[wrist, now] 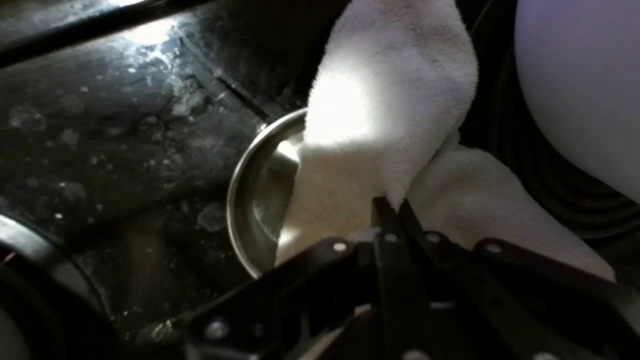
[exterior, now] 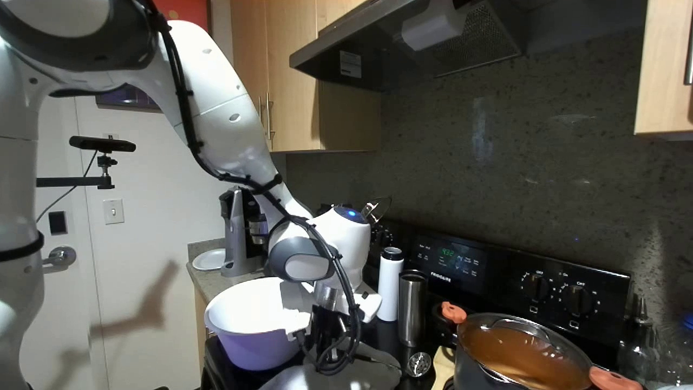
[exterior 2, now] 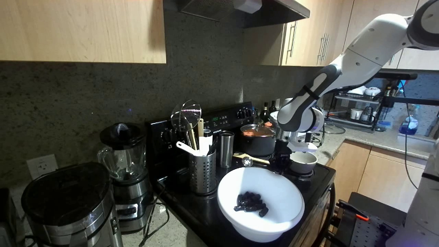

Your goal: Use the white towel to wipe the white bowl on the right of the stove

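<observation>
A large white bowl (exterior: 254, 341) stands on the stove with several small black items inside (exterior 2: 252, 204). It seems to show at the right edge of the wrist view (wrist: 585, 100). A smaller off-white bowl (exterior 2: 303, 162) sits on another burner. My gripper (wrist: 394, 206) is shut on the white towel (wrist: 390, 95), which hangs in folds and partly covers a round metal-rimmed piece (wrist: 242, 185). In both exterior views the gripper (exterior: 330, 344) (exterior 2: 281, 163) is low beside the large bowl. A grey shape (exterior: 346, 374) below it may be the towel in shade.
A dark pot with orange handles (exterior: 520, 352) (exterior 2: 259, 145) stands at the back of the stove. A wooden spoon (exterior 2: 252, 158), a steel tumbler (exterior 2: 226, 149) and a utensil holder (exterior 2: 203, 173) are close by. The range hood (exterior: 411, 49) hangs above.
</observation>
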`<state>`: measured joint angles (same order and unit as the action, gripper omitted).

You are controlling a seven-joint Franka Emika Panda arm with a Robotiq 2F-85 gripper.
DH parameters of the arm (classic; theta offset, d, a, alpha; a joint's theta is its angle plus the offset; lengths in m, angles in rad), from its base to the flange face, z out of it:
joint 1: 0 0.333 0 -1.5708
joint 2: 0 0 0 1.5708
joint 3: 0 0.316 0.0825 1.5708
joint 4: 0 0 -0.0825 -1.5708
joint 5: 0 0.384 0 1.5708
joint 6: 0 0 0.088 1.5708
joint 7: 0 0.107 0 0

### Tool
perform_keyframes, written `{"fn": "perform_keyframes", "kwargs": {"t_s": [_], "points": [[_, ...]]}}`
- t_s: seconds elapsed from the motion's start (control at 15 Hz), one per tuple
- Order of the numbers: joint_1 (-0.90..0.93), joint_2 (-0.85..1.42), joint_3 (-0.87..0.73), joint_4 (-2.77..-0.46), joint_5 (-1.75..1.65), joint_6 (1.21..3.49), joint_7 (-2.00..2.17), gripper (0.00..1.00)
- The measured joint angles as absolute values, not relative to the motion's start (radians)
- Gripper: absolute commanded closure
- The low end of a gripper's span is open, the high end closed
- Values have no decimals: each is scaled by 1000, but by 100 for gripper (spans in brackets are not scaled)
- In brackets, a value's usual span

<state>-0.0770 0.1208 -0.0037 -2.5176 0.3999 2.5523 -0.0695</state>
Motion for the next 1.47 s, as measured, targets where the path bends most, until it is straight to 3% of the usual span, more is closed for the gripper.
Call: {"fn": "perform_keyframes", "kwargs": {"t_s": [0.87,1.47], "points": [[-74,-247,-22,-2263,-9,1966,351,100],[-90,-231,-117,-2151,-13,1934,45,100]]}}
